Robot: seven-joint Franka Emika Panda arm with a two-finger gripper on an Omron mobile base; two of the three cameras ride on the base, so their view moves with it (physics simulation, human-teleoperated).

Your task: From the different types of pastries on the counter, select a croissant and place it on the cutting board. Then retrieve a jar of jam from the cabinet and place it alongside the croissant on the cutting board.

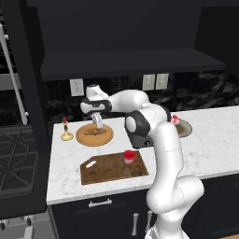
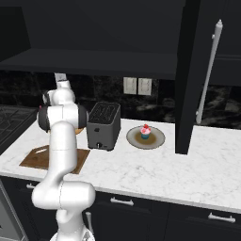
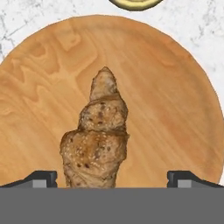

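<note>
End effector (image 3: 112, 178) spread wide astride croissant (image 3: 98, 140); plate (image 3: 175, 109) rim clear.

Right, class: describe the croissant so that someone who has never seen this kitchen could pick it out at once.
Start at the white marble counter, left of the white arm, and find the round light-wood plate behind the dark cutting board. The croissant lies on that plate, under the open pincer. It is golden-brown, ridged and tapered, unlike the pink-frosted cupcake on its own plate.
</note>
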